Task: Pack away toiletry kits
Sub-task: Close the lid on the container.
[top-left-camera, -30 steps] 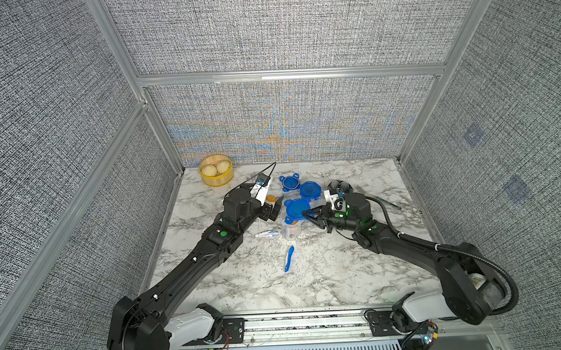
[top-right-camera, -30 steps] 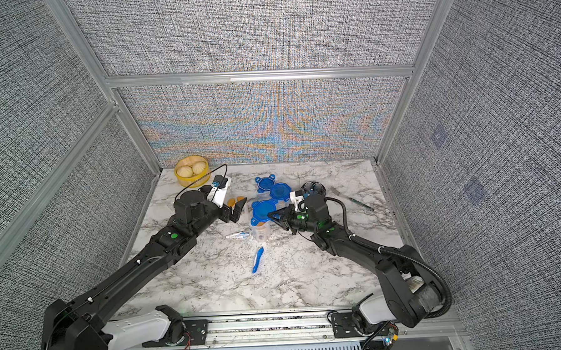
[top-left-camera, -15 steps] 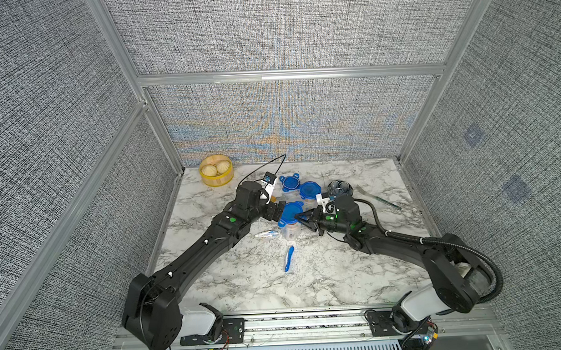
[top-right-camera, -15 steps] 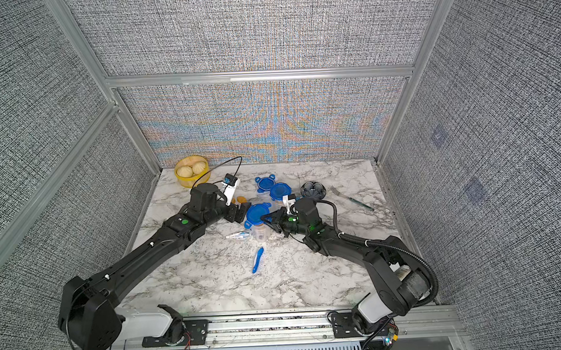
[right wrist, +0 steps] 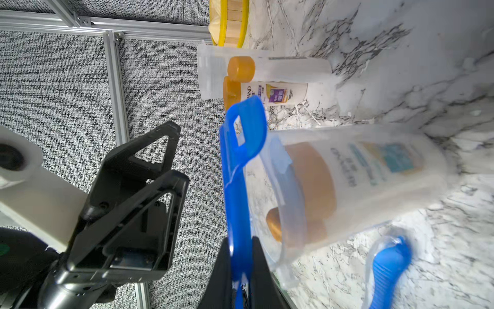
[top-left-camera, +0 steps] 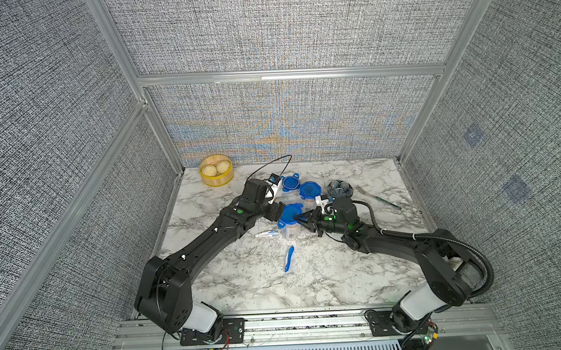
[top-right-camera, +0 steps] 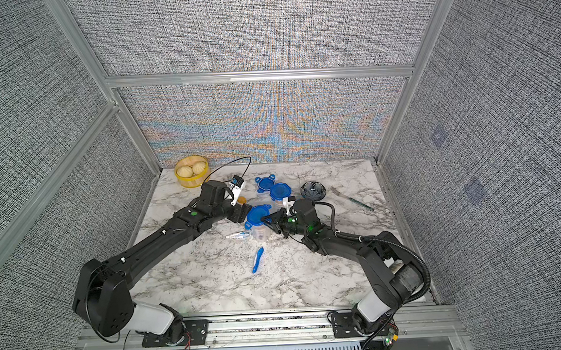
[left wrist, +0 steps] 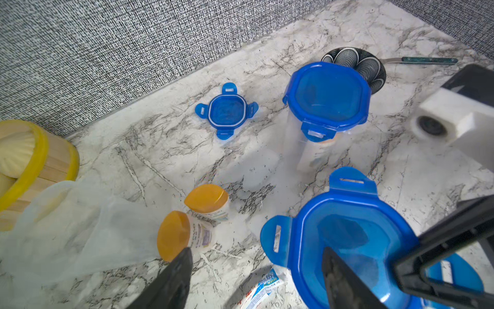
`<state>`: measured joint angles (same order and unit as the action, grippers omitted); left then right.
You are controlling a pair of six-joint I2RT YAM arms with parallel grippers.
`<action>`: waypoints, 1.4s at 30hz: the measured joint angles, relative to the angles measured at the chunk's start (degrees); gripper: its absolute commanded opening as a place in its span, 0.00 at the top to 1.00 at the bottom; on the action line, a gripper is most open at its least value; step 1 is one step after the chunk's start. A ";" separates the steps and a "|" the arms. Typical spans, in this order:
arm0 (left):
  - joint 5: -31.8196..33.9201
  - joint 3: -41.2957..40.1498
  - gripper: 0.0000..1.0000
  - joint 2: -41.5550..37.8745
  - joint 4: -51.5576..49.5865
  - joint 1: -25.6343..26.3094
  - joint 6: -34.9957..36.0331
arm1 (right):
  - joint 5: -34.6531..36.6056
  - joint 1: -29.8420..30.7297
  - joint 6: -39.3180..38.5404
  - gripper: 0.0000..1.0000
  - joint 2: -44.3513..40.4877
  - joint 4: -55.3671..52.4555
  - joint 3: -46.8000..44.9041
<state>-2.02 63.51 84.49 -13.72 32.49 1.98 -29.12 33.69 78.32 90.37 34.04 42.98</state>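
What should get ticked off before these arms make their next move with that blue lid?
1. Right pincer gripping the blue lid: ok, shut on its edge.
2. Left pincer free to help: ok, open, holding nothing.
3. Lid above the clear cup: ok.
4. Lid seated flat on the rim: cannot tell.
5. Tabs clipped down: not ok, they stick out.
6. Whole kit inside: not ok. The toothpaste tube and toothbrush lie on the table outside the cup.
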 measured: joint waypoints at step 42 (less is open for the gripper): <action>-7.10 6.51 0.43 7.58 -8.44 -0.33 3.85 | 6.91 -1.95 -4.28 0.56 -14.01 -12.24 -5.92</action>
<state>-9.13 70.02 92.07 -22.15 32.16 5.82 -22.22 31.75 74.04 76.36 21.80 37.06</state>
